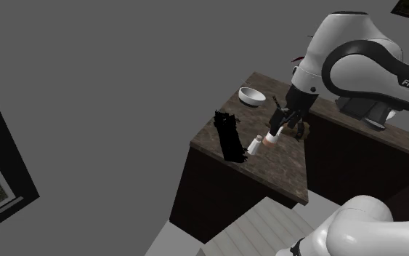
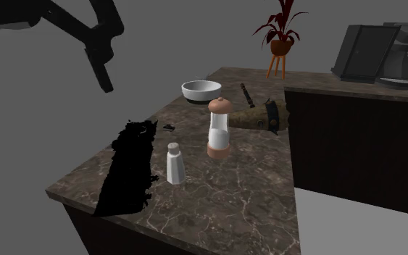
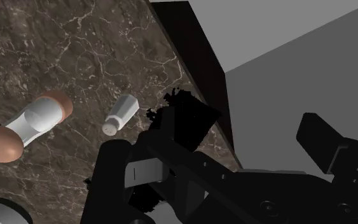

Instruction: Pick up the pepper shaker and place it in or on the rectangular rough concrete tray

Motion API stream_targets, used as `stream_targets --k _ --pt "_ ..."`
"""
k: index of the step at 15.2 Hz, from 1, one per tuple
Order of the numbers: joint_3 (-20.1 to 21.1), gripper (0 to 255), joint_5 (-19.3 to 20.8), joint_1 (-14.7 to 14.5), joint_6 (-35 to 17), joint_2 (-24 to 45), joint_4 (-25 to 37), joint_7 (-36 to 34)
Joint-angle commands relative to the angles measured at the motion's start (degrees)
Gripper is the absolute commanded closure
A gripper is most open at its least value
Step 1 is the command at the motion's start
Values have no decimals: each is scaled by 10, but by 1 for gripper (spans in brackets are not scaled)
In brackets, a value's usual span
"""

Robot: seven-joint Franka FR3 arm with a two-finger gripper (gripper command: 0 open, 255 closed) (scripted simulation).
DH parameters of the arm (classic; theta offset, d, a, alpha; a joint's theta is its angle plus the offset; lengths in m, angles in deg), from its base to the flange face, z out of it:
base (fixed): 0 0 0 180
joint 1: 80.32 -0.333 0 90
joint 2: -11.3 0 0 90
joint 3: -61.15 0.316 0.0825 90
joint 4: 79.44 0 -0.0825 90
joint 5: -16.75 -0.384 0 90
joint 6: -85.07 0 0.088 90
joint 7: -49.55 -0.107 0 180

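The pepper shaker (image 1: pixel 254 148) (image 2: pixel 175 164) (image 3: pixel 120 114) is small and white with a holed cap. It stands upright on the dark marble counter (image 2: pixel 224 195). Close beside it, along the counter's edge, lies the rectangular tray (image 1: pixel 228 136) (image 2: pixel 130 170) (image 3: pixel 184 121), drawn flat black with a ragged outline. On the shaker's other side stands a taller clear mill (image 1: pixel 270 138) (image 2: pixel 219 128) (image 3: pixel 34 124) with a tan cap and base. My gripper (image 1: pixel 285 127) (image 3: pixel 212 137) hangs high up on the tray's side, well away from the mill. It is open, fingers wide apart with nothing between them.
A white bowl (image 1: pixel 251 95) (image 2: pixel 201 90) sits at the counter's far end, with a brown object (image 2: pixel 260 116) beside it. A potted plant (image 2: pixel 280 32) and a coffee machine (image 2: pixel 383 54) stand on the adjoining counter. Beyond the tray the counter drops to grey floor.
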Motion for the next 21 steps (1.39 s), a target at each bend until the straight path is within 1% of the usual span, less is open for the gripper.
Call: stream_targets --k 1,7,13,17,21 --pt "0 0 0 0 0 0 0 0" --pt "-80 0 27 14 -103 38 -45 87" --pt "-160 0 37 22 -209 117 -57 178" --pt "-214 0 26 18 -276 189 -45 245" --pt "-265 0 -10 7 -335 274 -17 324"
